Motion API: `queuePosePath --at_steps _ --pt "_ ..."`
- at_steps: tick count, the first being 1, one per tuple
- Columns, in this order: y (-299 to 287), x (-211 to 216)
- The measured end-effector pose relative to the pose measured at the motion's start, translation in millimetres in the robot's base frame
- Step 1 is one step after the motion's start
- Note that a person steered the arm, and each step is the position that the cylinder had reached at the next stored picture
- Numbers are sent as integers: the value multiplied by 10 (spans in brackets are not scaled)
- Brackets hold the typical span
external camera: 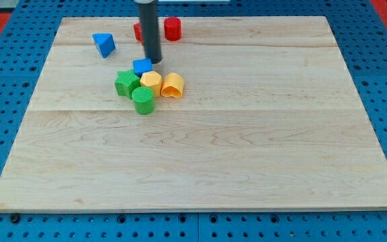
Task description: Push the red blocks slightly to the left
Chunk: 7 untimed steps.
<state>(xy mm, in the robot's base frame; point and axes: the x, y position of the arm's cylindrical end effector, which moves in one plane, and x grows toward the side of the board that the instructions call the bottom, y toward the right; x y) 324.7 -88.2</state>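
I am holding my dark rod upright over the far left part of the pale wooden board [247, 134]; my tip [153, 62] is resting just beyond the small blue cube [142, 66]. With no gripper fitted, nothing is being grasped. The red cylinder block [173, 29] is sitting at the far edge, just right of the rod, and a second red block [138, 31] is showing partly behind it on the left. A blue triangular block [103, 44] is lying further left. Nearer me, a green star-like block [126, 83], a green ribbed cylinder [143, 100], a yellow block [151, 81] and an orange arch-like block [173, 85] are clustering together.
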Motion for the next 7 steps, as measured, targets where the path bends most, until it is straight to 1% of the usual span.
queuePosePath --at_steps 1,2,3,4,5,6,7 --pt "196 -82" --pt "717 -364" --pt "1056 -758" --pt "1037 -850" --pt "1037 -850" --pt "1543 -1228" --pt "975 -1311"
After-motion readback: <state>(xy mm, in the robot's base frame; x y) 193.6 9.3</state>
